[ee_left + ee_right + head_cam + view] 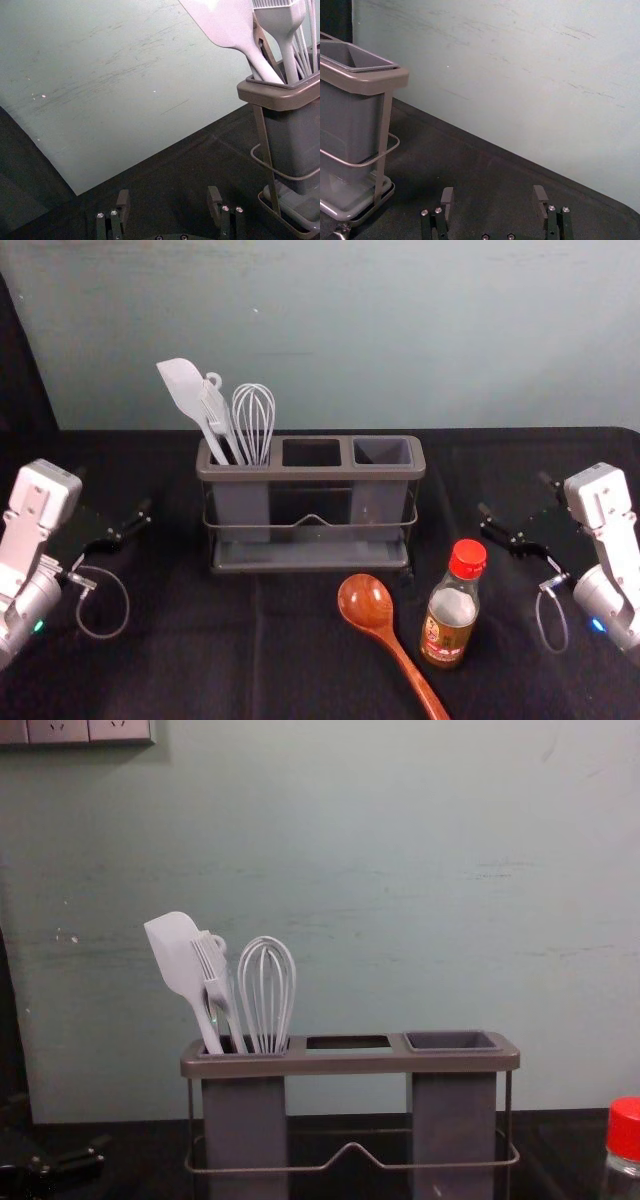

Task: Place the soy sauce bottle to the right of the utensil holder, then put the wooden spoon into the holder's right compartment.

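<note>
Nearer than the right tool (493,190) and inward of it, the spoon (396,648) and bottle (450,625) are being borne by the desk (290,660); both placements are seemingly being awaited. Farther off, the holder (310,473) is being flanked by the right tool and left tool (168,192), both being held spread and empty.

From the head, the table (200,660) is looked down on, with the whole utensil holder (310,472) framed. From the chest, the holder is faced nearly level and closer, and the bottle (450,620) is shared with the head view. From the left and right wrists, the holder's left and right ends are seen close up. The wall (400,330) is shared by all four.
</note>
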Controlling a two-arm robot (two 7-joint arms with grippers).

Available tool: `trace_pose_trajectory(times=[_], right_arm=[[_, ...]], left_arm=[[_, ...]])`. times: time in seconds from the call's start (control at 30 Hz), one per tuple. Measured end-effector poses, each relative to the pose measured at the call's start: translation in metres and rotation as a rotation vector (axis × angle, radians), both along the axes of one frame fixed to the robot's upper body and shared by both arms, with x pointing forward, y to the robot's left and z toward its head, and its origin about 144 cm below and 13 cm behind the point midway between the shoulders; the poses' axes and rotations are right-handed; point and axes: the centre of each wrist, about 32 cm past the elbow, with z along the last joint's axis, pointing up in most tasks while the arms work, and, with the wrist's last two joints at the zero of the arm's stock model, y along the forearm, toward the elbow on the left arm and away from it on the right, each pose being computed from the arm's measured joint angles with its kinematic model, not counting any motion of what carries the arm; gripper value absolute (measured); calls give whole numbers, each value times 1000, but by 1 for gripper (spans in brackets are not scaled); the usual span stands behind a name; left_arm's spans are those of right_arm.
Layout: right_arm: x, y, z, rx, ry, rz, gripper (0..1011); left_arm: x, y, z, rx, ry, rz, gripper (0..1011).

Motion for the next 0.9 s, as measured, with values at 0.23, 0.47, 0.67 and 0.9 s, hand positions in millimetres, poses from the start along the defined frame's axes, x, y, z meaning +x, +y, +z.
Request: trace_pose_trajectory(times=[0.23, 0.47, 0.67, 0.9], right_arm=[[0, 0, 0, 0, 0, 0, 1002], [0, 0, 0, 0, 0, 0, 1003], [0, 0, 0, 0, 0, 0, 1002], [0, 0, 0, 0, 0, 0, 1003]], left_arm=[[0, 0, 0, 0, 0, 0, 1011], [0, 0, 0, 0, 0, 0, 1012], [0, 0, 0, 0, 0, 0, 1011], [0, 0, 0, 0, 0, 0, 1011]])
